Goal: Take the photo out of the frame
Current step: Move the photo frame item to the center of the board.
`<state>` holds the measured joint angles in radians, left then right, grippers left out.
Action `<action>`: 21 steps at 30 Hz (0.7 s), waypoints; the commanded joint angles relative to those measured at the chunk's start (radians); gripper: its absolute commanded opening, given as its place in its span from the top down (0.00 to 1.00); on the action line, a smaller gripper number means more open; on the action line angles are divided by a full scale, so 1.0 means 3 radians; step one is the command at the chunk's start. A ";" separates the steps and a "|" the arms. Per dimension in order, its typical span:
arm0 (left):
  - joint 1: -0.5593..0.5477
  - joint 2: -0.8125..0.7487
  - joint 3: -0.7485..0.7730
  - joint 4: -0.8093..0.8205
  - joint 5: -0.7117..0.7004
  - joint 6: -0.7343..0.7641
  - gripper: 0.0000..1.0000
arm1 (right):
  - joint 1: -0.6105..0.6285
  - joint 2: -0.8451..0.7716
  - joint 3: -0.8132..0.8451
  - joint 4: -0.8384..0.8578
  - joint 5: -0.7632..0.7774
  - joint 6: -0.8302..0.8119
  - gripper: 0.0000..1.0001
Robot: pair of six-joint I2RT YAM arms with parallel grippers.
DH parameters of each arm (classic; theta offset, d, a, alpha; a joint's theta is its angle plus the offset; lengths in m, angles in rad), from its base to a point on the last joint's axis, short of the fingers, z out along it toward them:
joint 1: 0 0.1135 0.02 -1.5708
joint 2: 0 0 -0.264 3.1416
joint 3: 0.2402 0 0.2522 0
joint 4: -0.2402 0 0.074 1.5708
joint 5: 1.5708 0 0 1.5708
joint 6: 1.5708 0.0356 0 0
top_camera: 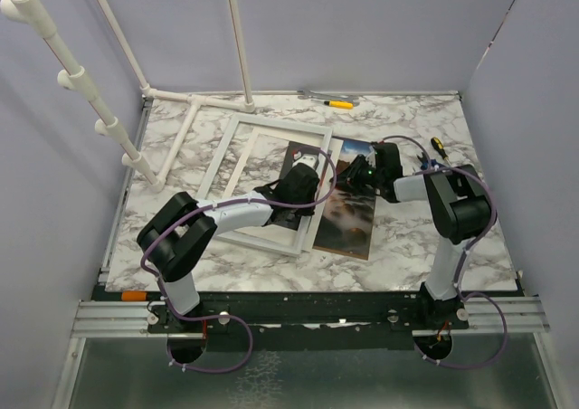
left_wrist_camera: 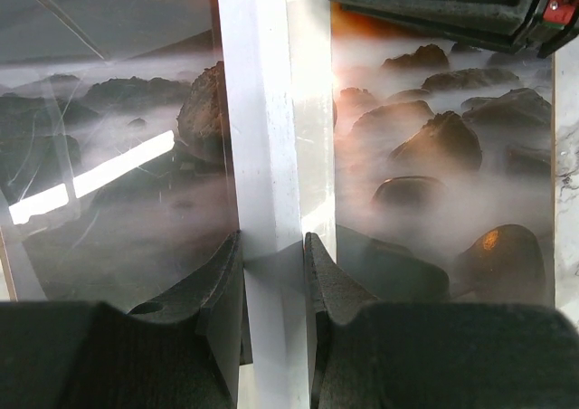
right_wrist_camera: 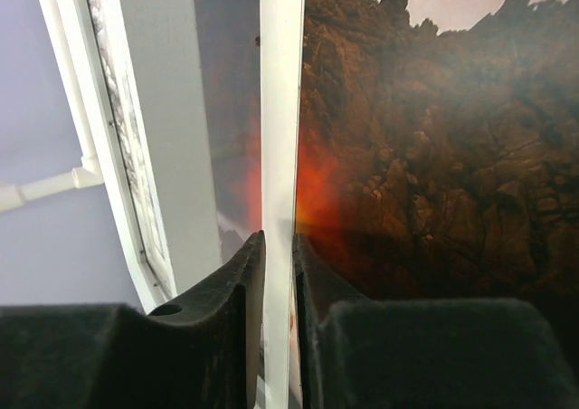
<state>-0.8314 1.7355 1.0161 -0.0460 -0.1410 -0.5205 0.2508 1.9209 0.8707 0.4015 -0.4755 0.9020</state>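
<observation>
The white frame (top_camera: 226, 147) lies flat on the marble table, left of centre. The photo (top_camera: 348, 219), dark rocks with an orange glow, lies flat along the frame's right side, its left edge under the frame. My left gripper (top_camera: 306, 185) is shut on the frame's right rail (left_wrist_camera: 258, 110), one finger on each side (left_wrist_camera: 271, 237). In that view the photo (left_wrist_camera: 434, 156) shows on both sides of the rail. My right gripper (top_camera: 362, 174) is further up, just right of the same rail (right_wrist_camera: 280, 83), with its jaws pressed on the white strip (right_wrist_camera: 278, 237). The photo (right_wrist_camera: 434, 137) is just to the right.
A white pipe rig (top_camera: 176, 133) stands at the back left, touching the frame's far corner. A yellow-handled screwdriver (top_camera: 339, 104) lies by the back wall and another screwdriver (top_camera: 437, 147) sits right of my right gripper. Purple walls enclose the table.
</observation>
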 commanded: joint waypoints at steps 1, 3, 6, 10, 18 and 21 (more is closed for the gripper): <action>0.0002 -0.0158 -0.0034 0.0212 0.0233 0.0046 1.00 | -0.0003 0.0139 0.0087 -0.0011 0.0174 -0.0012 0.79; 0.0002 -0.0165 -0.0047 0.0222 0.0243 0.0061 1.00 | 0.0000 0.0182 0.0123 0.0002 0.0176 -0.0003 0.83; 0.0001 -0.0167 -0.0062 0.0239 0.0262 0.0084 1.00 | 0.0015 0.0265 0.0183 0.0028 0.0161 0.0034 0.83; 0.0002 -0.0167 -0.0078 0.0242 0.0290 0.0111 1.00 | 0.0086 0.0371 0.0294 0.0050 0.0153 0.0081 0.84; 0.0000 -0.0157 -0.0089 0.0246 0.0260 0.0124 1.00 | 0.0166 0.0366 0.0347 0.0095 0.0115 0.0172 0.84; 0.0004 -0.0127 -0.0057 0.0255 0.0274 0.0105 1.00 | 0.0150 0.0096 0.0201 -0.0003 0.0319 0.0109 0.83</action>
<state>-0.8310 1.7267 0.9871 -0.0414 -0.1310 -0.4885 0.2947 2.0171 0.9775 0.4351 -0.4564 0.9459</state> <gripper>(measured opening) 0.270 0.158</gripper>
